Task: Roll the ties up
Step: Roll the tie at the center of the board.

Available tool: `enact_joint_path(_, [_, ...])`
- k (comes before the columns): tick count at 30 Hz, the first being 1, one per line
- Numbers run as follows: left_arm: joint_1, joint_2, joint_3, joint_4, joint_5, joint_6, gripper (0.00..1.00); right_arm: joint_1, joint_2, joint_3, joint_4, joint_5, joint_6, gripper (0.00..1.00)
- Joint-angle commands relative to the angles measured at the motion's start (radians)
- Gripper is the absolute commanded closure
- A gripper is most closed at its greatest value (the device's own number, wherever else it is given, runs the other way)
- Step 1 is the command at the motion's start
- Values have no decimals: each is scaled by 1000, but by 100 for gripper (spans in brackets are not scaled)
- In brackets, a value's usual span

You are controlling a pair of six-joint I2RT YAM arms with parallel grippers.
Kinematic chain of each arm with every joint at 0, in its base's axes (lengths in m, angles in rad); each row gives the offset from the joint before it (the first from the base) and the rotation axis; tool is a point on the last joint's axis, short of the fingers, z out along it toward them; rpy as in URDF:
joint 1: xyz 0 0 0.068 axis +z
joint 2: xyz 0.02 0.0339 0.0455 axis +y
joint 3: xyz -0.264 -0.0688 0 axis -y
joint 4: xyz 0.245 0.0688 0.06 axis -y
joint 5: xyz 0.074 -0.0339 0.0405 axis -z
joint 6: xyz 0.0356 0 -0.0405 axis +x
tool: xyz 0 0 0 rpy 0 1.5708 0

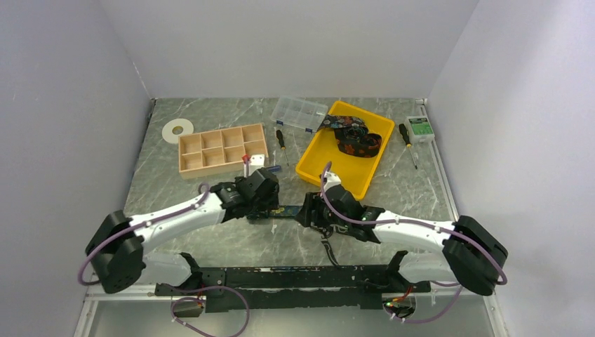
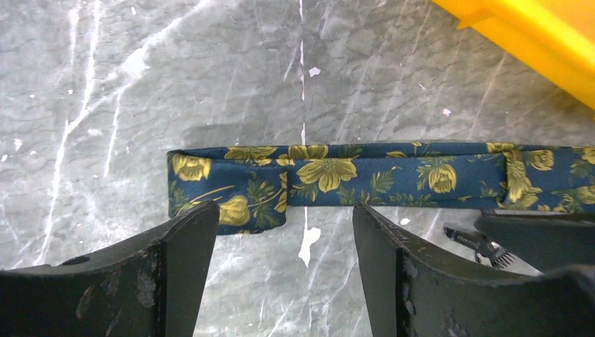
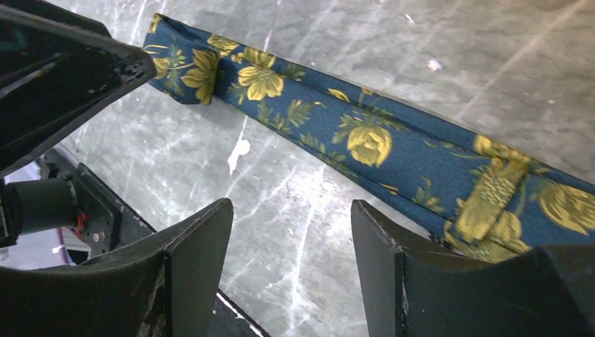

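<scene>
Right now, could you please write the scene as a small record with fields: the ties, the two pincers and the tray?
tie on table: navy floral tie, flat strip on the marble table, one end folded over once, not yet rolled
left pincer: open, at the folded end, holding nothing
right pincer: open, beside the strip, holding nothing
yellow tray: on the table beyond the right pincer
second tie: lying loosely looped inside the tray

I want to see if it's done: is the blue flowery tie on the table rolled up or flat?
Mostly flat. The tie lies in a straight strip on the table, only one end folded over.
</scene>
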Motion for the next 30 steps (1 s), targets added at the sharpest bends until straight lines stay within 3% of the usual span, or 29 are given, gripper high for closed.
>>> enact_joint_path(1, [17, -117, -42, -30, 0, -7, 24, 0, 60, 82, 79, -69, 14, 33])
enact_joint_path(6, [82, -286, -130, -27, 12, 11, 21, 2, 171, 183, 110, -136, 39, 33])
enact_joint_path(11, [382, -480, -309, 167, 348, 36, 19, 2, 345, 351, 85, -165, 63, 35])
enact_joint_path(15, [551, -508, -388, 273, 505, 1, 19, 0, 467, 461, 45, -167, 54, 36])
enact_joint_path(20, [618, -452, -451, 392, 606, -42, 19, 1, 557, 543, 27, -177, 41, 39])
enact_joint_path(30, [621, -372, -493, 470, 656, -32, 22, 1, 615, 526, 40, -190, 36, 51])
